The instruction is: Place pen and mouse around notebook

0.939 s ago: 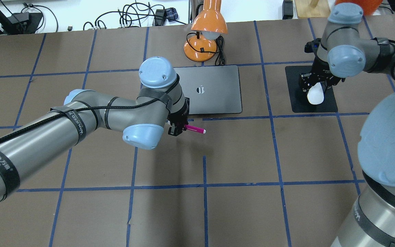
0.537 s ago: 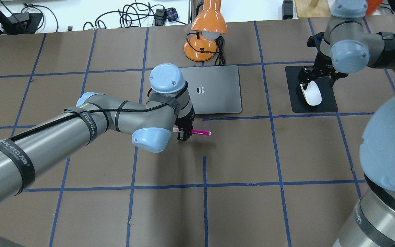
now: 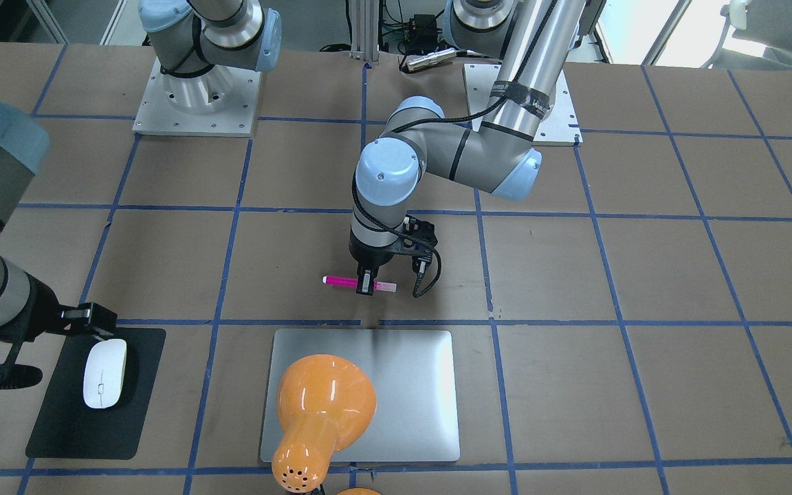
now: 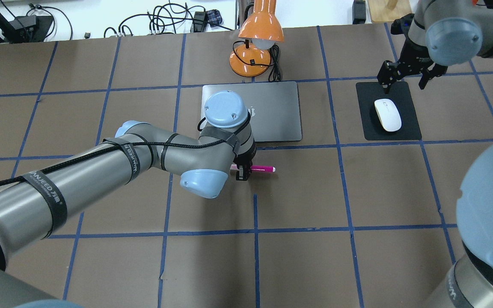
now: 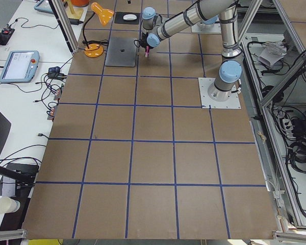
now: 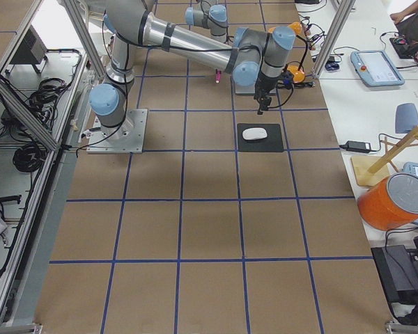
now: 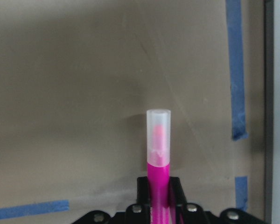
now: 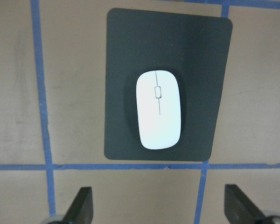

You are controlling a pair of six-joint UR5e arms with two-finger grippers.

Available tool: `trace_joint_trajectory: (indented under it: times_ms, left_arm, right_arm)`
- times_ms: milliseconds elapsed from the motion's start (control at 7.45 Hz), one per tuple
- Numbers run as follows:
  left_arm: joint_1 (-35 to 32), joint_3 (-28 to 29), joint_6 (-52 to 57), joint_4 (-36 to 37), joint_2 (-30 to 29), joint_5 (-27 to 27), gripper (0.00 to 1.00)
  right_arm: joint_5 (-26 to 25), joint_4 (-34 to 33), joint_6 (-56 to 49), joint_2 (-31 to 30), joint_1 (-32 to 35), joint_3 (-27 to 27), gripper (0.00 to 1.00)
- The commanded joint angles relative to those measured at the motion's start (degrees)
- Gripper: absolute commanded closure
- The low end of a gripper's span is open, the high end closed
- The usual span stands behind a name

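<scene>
Left gripper (image 4: 241,173) — fingers clamped on the short magenta-pink pen (image 4: 263,169), held level just near of the flat silver-grey metallic notebook (image 4: 278,115) | small white oval mouse (image 4: 387,114) lies on a thin black mat (image 4: 409,130), well right of the notebook | right gripper (image 4: 404,82) above the mat's far edge — fingers spread wide, holding nothing.

The left arm (image 4: 79,179) and the right arm (image 4: 473,282) are brushed silver-grey tubes joined by rounded pale-blue caps (image 4: 226,110) with small screws. Black straps (image 4: 51,201) lettered in white bind a braided black cable (image 4: 84,152) along the left arm. The left gripper (image 4: 243,173) and the right gripper (image 4: 404,81) are black. Square, bolted silver plates (image 3: 155,120) carry the bases.
</scene>
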Motion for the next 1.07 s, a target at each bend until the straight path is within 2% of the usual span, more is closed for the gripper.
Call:
trace_joint_trajectory:
  times_ms: [0,134,268,402,537,671,805,939]
  left_arm:
    - [0.0,-0.3,-0.2,-0.3,-0.3,-0.6,0.11]
    - [0.0,-0.2,0.3,-0.3,-0.2,-0.8,0.0]
    - [0.0,-0.2,0.9,-0.3,-0.1,-0.9,0.0]
    - [0.4,-0.5,1.7,-0.7,1.4,-2.9,0.0]
    - [0.6,-0.5,5.0,-3.4,3.0,-5.1,0.0]
    - [1.3,-0.6,10.4,-6.8,4.9,-5.9,0.0]
    - [2.9,-0.4,19.5,-12.3,7.9,-6.3,0.0]
    - [4.9,-0.4,30.5,-18.2,11.2,-6.2,0.0]
  right_arm:
    - [0.0,6.5,4.5,-7.6,5.6,0.3,0.0]
    - [0.1,9.1,6.1,-10.4,8.5,0.4,0.0]
    - [4.5,12.6,7.2,-13.7,10.3,0.8,0.0]
    - [8.9,12.6,10.7,-15.1,10.4,0.2,0.0]
    - [7.8,13.3,10.8,-15.0,10.4,0.3,0.0]
    - [4.0,13.3,9.7,-15.3,9.3,1.0,0.0]
    - [2.1,12.8,11.5,-15.8,9.9,0.3,0.0]
    - [2.7,12.6,11.9,-15.7,9.9,0.7,0.0]
